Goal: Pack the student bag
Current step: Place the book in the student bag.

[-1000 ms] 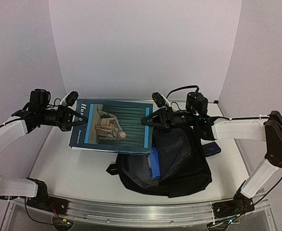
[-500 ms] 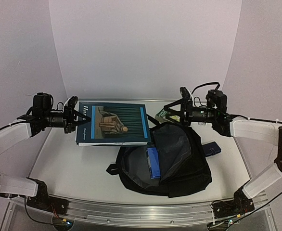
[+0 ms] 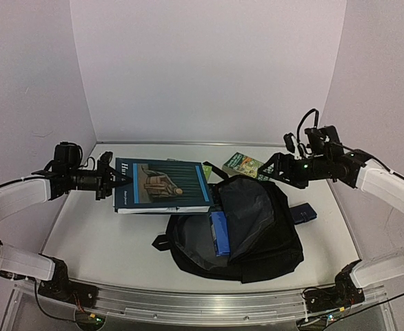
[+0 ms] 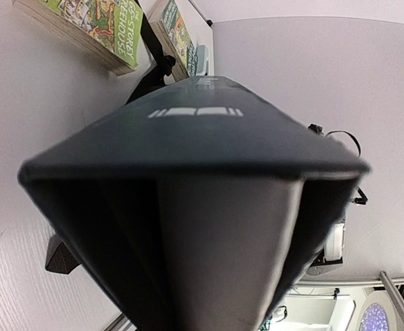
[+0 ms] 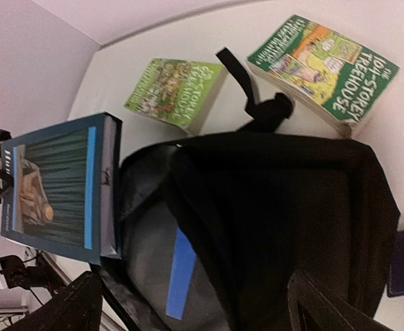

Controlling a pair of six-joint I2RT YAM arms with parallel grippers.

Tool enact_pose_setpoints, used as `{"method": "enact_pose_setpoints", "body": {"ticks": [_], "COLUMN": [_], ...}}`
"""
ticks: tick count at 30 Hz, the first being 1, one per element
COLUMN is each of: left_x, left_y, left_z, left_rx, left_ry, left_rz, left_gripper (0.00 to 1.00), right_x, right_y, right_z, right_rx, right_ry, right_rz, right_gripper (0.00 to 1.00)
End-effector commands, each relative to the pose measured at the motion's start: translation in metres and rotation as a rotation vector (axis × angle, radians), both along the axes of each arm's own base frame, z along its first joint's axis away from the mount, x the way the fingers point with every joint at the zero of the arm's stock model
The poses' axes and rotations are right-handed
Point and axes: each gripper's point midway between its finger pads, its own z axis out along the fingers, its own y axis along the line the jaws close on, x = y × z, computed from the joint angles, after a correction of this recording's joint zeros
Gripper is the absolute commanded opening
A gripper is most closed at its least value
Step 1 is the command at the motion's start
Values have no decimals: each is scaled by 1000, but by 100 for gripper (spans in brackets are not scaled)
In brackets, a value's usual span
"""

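The student bag (image 3: 257, 231) lies open on the table (image 3: 92, 234), right of the middle and toward the near edge, with its grey lining showing.

In the top view, one blue book (image 3: 219, 233) stands in the bag's mouth, so packing looks begun but far from finished. The left gripper (image 3: 111, 181) is clamped on the short edge of a large teal hardcover book (image 3: 164, 185), which is held flat just left of the opening and is not yet inside. The right gripper (image 3: 274, 167) hovers over the bag's far right corner. By the far edge lie a 104-Storey Treehouse paperback (image 3: 243, 165) and a green Treehouse paperback (image 3: 207, 171), the latter mostly hidden behind the hardcover. A dark blue pouch (image 3: 303, 212) lies beside the bag toward the right edge. All three are outside the bag.

In the left wrist view the hardcover fills the middle, seen end-on, and the fingers cannot be seen. Both paperbacks are cut off at the top.

In the right wrist view that gripper's fingers stand wide apart with nothing between them. The top loop (image 5: 257, 103) and both paperbacks show fully, and the pouch is cut by the right edge. Whether anything else lies deeper in the bag cannot be told, nor whether the hardcover's free end touches the bag.
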Motion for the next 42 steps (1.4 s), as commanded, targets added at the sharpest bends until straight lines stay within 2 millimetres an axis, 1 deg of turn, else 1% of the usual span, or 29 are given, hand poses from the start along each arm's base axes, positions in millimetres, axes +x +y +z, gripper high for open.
{"method": "enact_pose_setpoints", "body": {"ticks": [1, 2, 4, 6, 9, 13, 16, 18, 19, 20, 22, 23, 24, 26, 28, 32, 36, 39, 42], "left_x": [5, 5, 6, 6, 5, 3, 2, 1, 1, 2, 3, 3, 2, 1, 1, -1, 3, 4, 4], "left_y": [-2, -3, -4, -8, -14, -26, -36, -43, -45, -47, -51, -53, -56, -61, -67, -83, -96, -103, -105], "left_z": [7, 5, 2, 1, -1, 2, 1, -2, -5, -9, -16, -19, -22, -29, -36, -51, -59, -56, -56], "left_rx": [-17, -15, -16, -24, -23, -35, -60, -47, -37, -28, -21, -25, -32, -38, -28, 21, 58, 66, 70], "left_ry": [-32, -23, -8, -8, -2, -7, 10, 18, 26, 35, 61, 72, 80, 103, 126, 156, 169, 152, 151], "left_rz": [11, 13, 18, 13, 1, -13, -23, -25, -19, -14, 1, 3, 2, 6, 5, -21, -44, -54, -53], "left_gripper": [2, 2, 2, 2, 3, 3, 3, 3, 3, 3, 3, 4, 4, 5, 4, 4, 4, 4, 4], "right_x": [-42, -51, -60, -60, -56, -55, -51, -46, -44, -43, -40, -38, -37, -38, -39, -40, -38, -38, -36], "right_y": [-6, 2, 10, 7, 0, 0, 3, 7, 9, 12, 17, 18, 18, 20, 22, 24, 23, 24, 26], "right_z": [-33, -31, -21, -19, -35, -60, -67, -66, -65, -62, -54, -48, -43, -30, -16, 13, 25, 33, 40], "right_rx": [-48, 4, 88, 91, 47, 19, 14, 25, 33, 43, 70, 80, 88, 114, 150, 223, 241, 255, 268], "right_ry": [138, 143, 136, 120, 139, 195, 203, 199, 199, 198, 184, 176, 165, 145, 123, 66, 42, 25, 9], "right_rz": [91, 133, 163, 141, 98, 92, 93, 90, 90, 94, 101, 99, 96, 97, 97, 93, 76, 79, 86], "right_gripper": [87, 86, 84, 83, 82, 81, 78, 69, 61, 52, 30, 21, 14, 4, 0, 0, 0, 0, 0]}}
